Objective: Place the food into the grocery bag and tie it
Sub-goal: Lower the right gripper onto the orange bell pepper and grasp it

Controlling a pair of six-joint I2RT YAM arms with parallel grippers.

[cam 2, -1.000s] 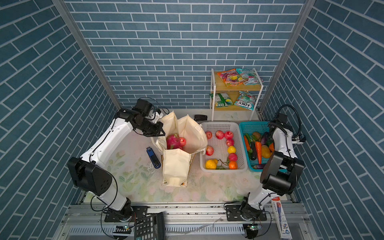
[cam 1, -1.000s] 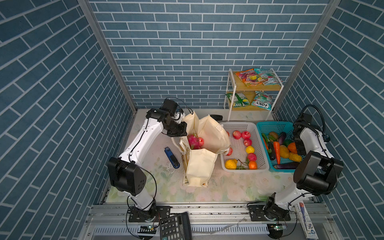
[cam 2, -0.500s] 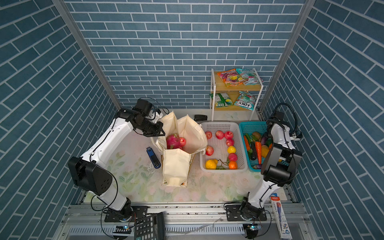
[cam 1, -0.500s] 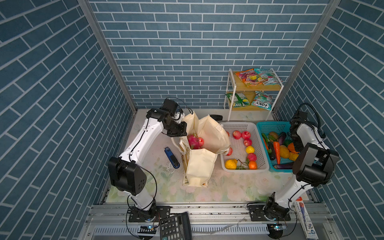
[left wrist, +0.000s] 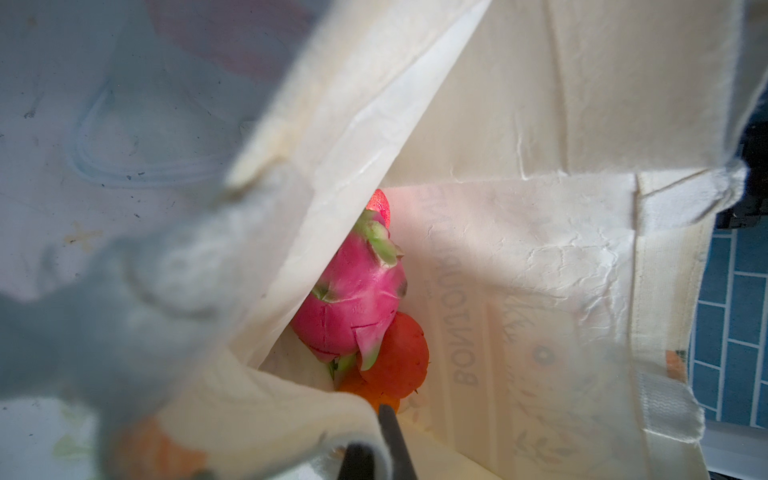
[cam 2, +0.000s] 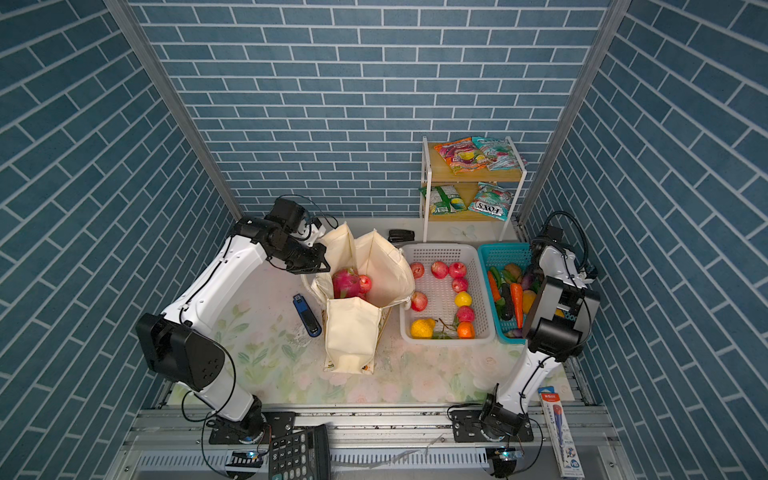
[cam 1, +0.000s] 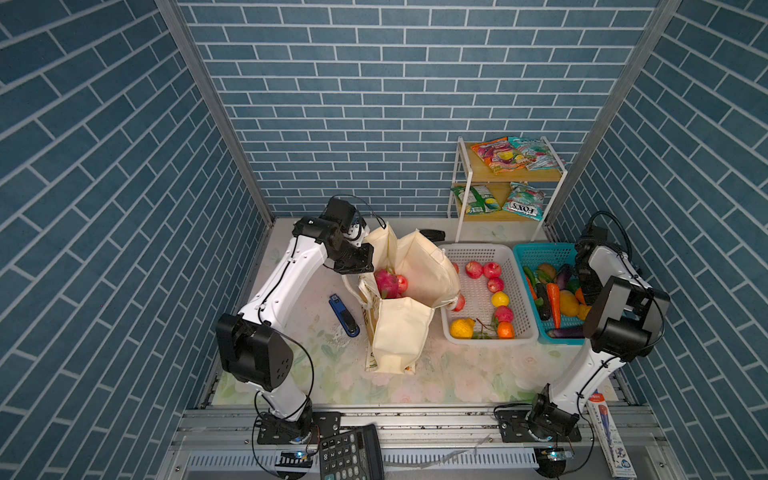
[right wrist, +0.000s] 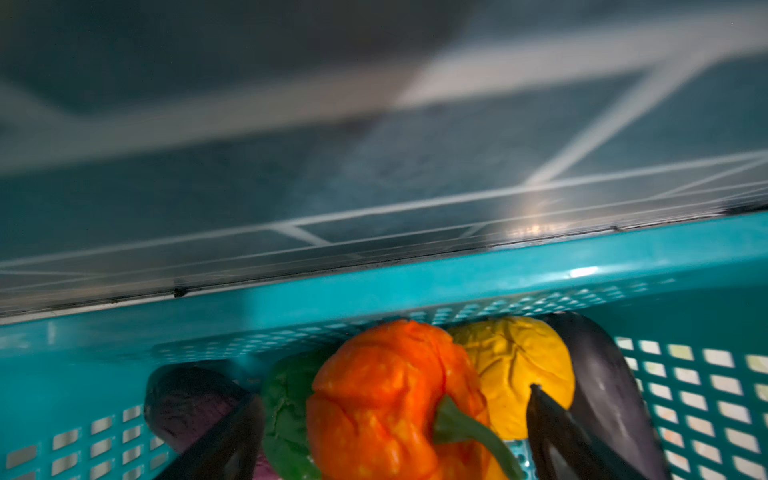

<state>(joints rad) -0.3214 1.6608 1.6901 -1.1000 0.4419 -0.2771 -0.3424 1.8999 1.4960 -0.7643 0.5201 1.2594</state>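
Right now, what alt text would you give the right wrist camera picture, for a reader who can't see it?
The open right gripper points into a teal basket, its fingers either side of a wrinkled orange pepper. A yellow pepper, a green pepper and a purple eggplant lie beside it; a blurred blue brick wall fills the top.

Left arm (cam 1: 286,276) stood on its near-left base, with the long link slanted up toward the far side and the wrist turned to the right. Left gripper (cam 1: 362,266) pointed right and downward, jaws closed. Right arm (cam 1: 582,374) stood on its near-right base, bent sharply at the elbow, with the forearm running toward the far side. Right gripper (right wrist: 392,395) was partly in sight left of the forearm in the top left view. The wrist view showed its jaws spread wide, with both dark fingers (right wrist: 557,428) pointed downward.
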